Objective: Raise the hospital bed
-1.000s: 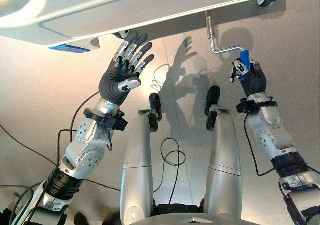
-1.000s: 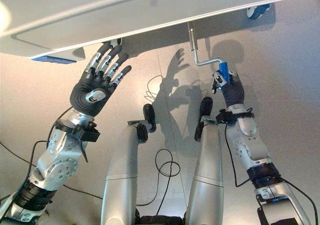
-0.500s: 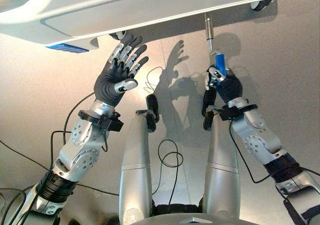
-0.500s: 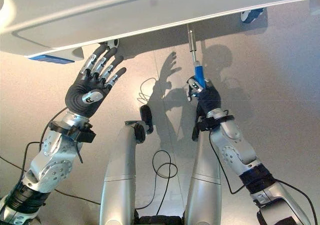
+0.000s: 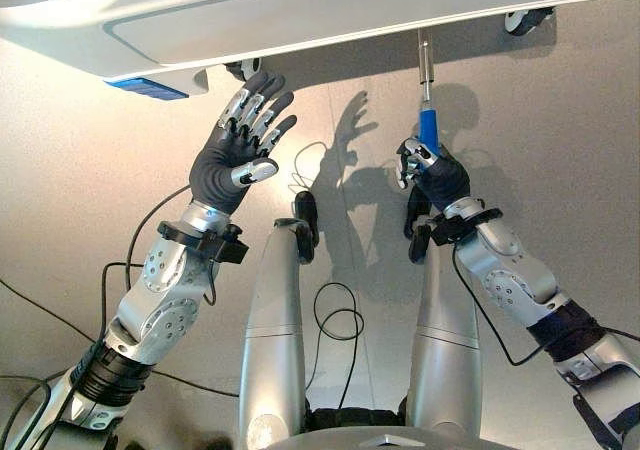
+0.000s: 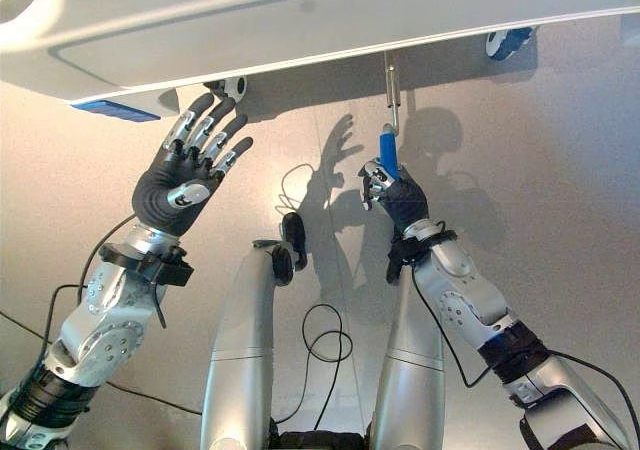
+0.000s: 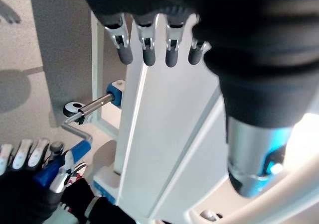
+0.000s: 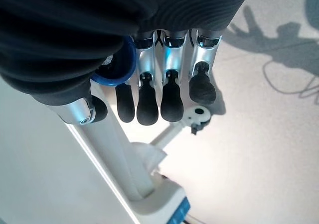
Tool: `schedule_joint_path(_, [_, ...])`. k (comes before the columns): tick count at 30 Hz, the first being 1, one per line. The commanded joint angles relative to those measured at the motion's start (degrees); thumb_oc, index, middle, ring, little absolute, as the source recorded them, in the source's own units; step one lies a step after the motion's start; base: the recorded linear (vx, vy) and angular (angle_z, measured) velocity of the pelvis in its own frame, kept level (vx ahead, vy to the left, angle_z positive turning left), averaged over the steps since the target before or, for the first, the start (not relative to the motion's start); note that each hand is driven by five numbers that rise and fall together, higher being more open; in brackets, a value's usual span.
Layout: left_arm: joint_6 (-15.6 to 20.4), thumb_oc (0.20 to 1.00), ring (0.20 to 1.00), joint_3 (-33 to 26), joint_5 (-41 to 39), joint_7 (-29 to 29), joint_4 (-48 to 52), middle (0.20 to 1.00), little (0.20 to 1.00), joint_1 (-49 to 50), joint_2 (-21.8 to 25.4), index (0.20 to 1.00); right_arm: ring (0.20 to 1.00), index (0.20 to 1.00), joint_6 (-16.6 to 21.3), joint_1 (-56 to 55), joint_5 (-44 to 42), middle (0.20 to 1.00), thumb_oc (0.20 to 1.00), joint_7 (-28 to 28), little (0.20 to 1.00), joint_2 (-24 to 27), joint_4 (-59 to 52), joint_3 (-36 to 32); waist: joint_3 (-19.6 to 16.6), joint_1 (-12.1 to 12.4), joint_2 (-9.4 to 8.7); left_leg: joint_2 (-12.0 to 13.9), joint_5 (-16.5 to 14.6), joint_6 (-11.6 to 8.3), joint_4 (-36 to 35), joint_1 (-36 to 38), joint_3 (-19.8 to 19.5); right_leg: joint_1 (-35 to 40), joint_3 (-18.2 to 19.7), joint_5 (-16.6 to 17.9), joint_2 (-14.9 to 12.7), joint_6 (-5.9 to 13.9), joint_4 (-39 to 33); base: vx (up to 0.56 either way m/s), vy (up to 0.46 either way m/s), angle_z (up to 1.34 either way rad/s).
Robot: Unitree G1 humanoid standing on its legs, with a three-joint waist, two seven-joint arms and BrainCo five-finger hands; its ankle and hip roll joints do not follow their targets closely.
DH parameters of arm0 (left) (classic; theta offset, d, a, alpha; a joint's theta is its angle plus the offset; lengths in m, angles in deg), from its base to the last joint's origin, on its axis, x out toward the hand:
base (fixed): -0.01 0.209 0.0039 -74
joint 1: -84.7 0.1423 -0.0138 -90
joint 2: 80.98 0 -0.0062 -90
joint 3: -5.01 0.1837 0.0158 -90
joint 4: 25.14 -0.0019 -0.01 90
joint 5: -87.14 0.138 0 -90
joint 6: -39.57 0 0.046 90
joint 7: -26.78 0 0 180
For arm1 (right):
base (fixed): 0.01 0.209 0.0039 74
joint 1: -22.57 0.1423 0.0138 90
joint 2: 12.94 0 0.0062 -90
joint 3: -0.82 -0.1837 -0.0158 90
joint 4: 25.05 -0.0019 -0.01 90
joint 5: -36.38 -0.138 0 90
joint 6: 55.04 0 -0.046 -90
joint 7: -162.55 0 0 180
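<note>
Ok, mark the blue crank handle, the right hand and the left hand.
blue crank handle (image 5: 428, 127), left eye view, on the blue grip above the fingers.
right hand (image 5: 436, 173), left eye view, on the dark back of the hand.
left hand (image 5: 228, 162), left eye view, on the dark palm.

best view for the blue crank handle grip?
Left eye view: the blue crank handle rises clear above the right hand, which is curled round it, below the metal shaft. The right eye view matches. The left wrist view catches it small in a corner. The right wrist view shows just the blue end.
</note>
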Motion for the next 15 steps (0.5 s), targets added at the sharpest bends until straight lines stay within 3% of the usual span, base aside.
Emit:
schedule_joint_path(1, [2.10,1.000,1.000,0.41,2.03,0.22,5.32,1.000,1.000,-0.93,-1.47,1.000,0.200,0.200,3.55,7.41,7.61,0.200,0.200,-7.77,0.200,-6.20,-11.58,8.17,-1.80,1.55,0.20,-2.26,15.07,-5.81,-10.73,-2.20,-0.80,1.85,-1.40,6.34,0.33,1.59,-2.43,0.00,0.000,0.00])
schedule_joint_path(15, [2.29,1.000,1.000,1.85,0.71,0.45,6.27,1.000,1.000,-1.72,-3.57,1.000,0.200,0.200,-0.80,15.09,21.40,0.200,0.200,-5.09,0.200,-12.15,14.07,11.86,-1.80,3.52,1.90,-2.36,14.71,-5.88,-10.07,-2.97,-1.04,1.46,-1.32,6.19,0.09,1.28,-2.76,0.00,0.010,-0.01])
